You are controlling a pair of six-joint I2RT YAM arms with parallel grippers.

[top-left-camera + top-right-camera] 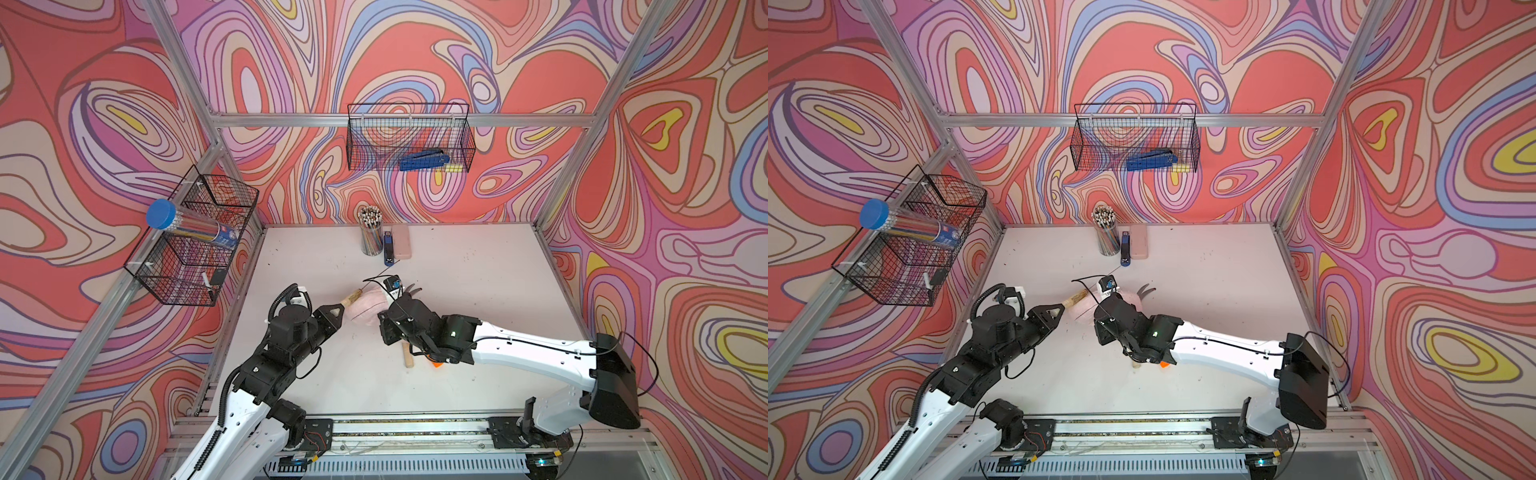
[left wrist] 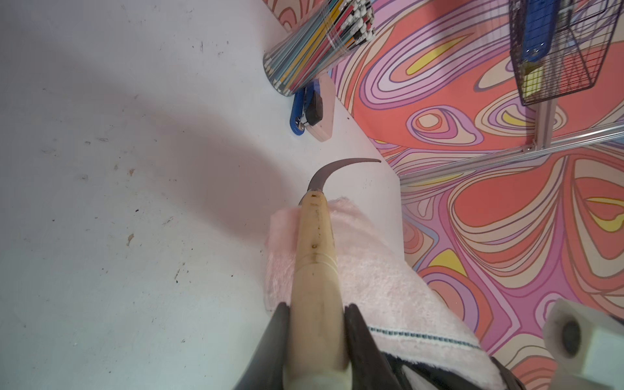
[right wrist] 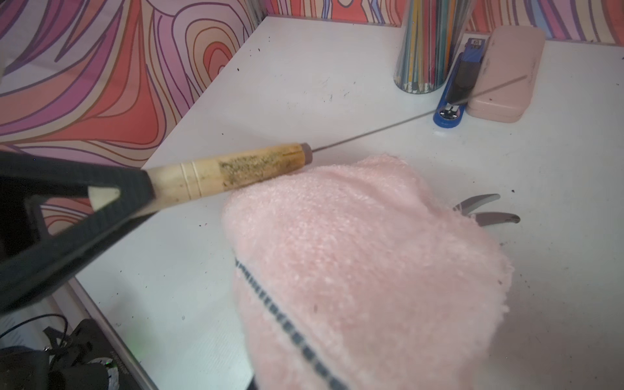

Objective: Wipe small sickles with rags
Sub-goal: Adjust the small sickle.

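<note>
Over the middle of the white table [image 1: 478, 291], a wooden-handled sickle [image 2: 315, 253] is clenched at its butt end by the left gripper [image 2: 317, 324], with its blade [image 2: 337, 167] aimed at the back wall. The handle lies close over the pink rag [image 3: 354, 253]; whether they touch is unclear. The right gripper [image 1: 384, 305] is clamped on the rag, fingers buried in cloth. Under the right arm lie a second wooden sickle [image 1: 408, 359] and an orange-handled sickle [image 1: 435, 365]. Bare table spreads to the right and front. A pencil cup [image 1: 371, 239], stapler [image 1: 388, 249] and pink case [image 1: 402, 243] hug the back edge. The label on the tube [image 1: 195, 230] in the side basket [image 1: 178, 274] is too small to read
</note>
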